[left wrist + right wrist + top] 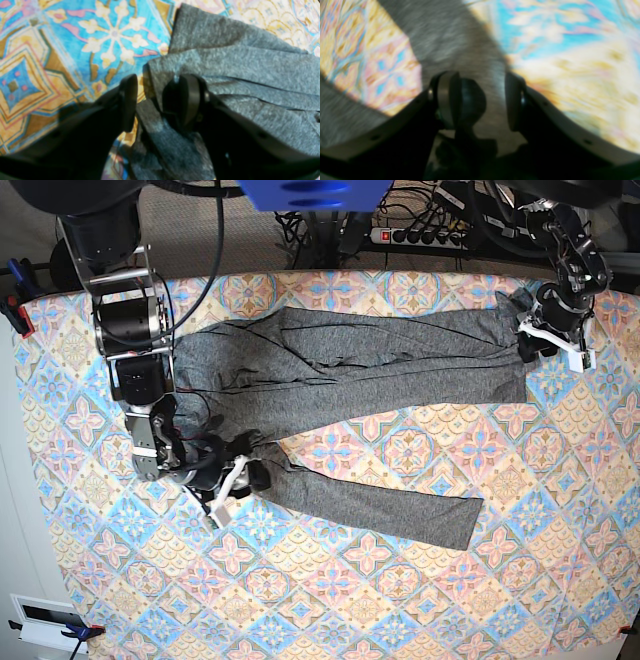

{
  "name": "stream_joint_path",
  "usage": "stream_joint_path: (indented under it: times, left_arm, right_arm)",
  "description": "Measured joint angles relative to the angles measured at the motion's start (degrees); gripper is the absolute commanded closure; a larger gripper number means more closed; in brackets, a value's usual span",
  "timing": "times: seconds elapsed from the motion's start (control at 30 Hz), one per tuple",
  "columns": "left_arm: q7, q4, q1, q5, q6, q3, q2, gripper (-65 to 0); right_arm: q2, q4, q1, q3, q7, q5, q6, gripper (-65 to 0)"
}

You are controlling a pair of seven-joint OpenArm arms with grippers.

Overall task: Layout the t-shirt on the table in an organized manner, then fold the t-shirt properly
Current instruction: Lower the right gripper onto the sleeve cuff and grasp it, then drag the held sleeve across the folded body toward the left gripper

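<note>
Grey knit: the shirt (pixel 340 370) lies stretched across the tabletop (pixel 560 510), long axis side to side in the base view, with a second band trailing off its lower edge at a slant toward the near right.
Right claw (pixel 232 477): at the shirt's left end, low on the cloth where the slanted band begins; the wrist view is blurred, but grey fabric runs between its parted jaws, so I judge it to be holding the shirt.
Middle: the shirt's body is creased, not flat, and both bands lie between the two arms.
Left claw (pixel 553 338): at the shirt's far right end; the wrist view shows its jaws half-spread with a bunched edge of fabric between them, so it appears to grip the shirt (pixel 240 65).
Coming move: each claw is at its own end, so spreading likely means pulling apart along the long axis.
</note>
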State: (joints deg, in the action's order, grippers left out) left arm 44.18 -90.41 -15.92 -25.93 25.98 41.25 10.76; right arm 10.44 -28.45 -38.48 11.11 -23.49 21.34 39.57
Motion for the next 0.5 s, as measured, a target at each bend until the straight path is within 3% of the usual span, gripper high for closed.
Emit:
stream_joint_path:
  times: [0.23,0.3,0.37,0.5]
  left_arm:
    - [0.00,0.00,-0.09,0.00,-0.02,0.00,0.02,-26.3]
    - [0.00,0.00,-0.09,0.00,0.00,0.00,0.02,-26.3]
    - [0.00,0.00,-0.11,0.02,-0.02,0.00,0.02,-26.3]
    - [0.00,0.00,-0.09,0.02,-0.02,0.00,0.02,-26.3]
  right_arm:
    - [0.07,0.07,-0.09,-4.26,1.77,0.04,-0.74,-27.7]
    - [-0.04,1.36,-0.26,-4.22,3.48,-0.17,-3.82,-27.7]
    - [0.00,4.17,-0.61,-4.22,6.23,-3.39,-6.32,-27.7]
    - [0.20,6.86,-0.90,-4.28,10.40,-7.32,-5.84,-27.7]
